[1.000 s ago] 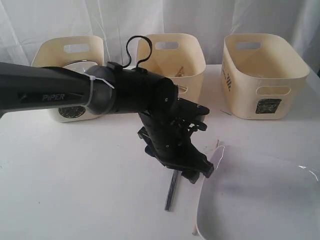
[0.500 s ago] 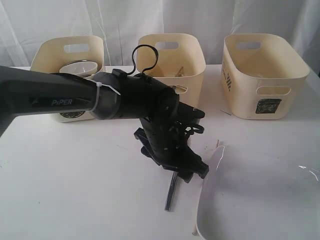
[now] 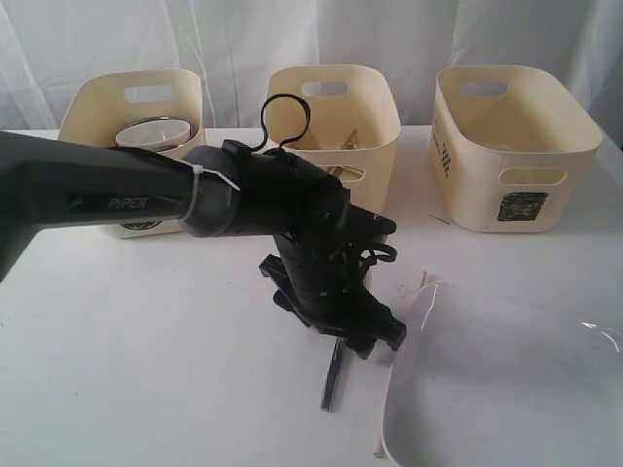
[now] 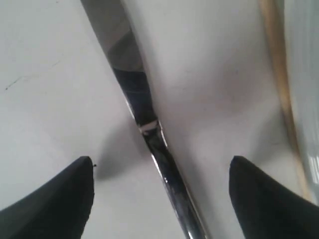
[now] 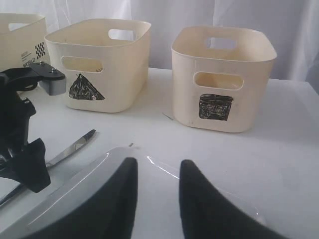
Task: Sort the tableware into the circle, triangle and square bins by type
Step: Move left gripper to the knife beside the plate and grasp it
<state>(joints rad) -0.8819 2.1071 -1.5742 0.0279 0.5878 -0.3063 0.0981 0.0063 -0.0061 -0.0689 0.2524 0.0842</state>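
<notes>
A steel knife (image 3: 333, 377) lies on the white table just left of the large white square plate (image 3: 496, 389). My left gripper (image 3: 375, 341) hangs low over the knife's far end. In the left wrist view, the left gripper (image 4: 162, 167) is open, with the knife (image 4: 142, 117) running between its black fingertips (image 4: 82, 174), untouched. My right gripper (image 5: 157, 169) is open over the plate (image 5: 70, 196), holding nothing. The circle bin (image 3: 136, 107), triangle bin (image 3: 336, 112) and square bin (image 3: 511, 146) stand in a row at the back.
A steel vessel (image 3: 156, 131) sits in the circle bin and wooden pieces show in the triangle bin. A chopstick (image 4: 276, 74) lies along the plate's left rim (image 4: 306, 99). The left arm (image 3: 97, 199) spans the table's left half.
The left arm has sunk lower and drawn slightly back, bringing its open gripper closer to the knife. The plate, knife and bins have not moved.
</notes>
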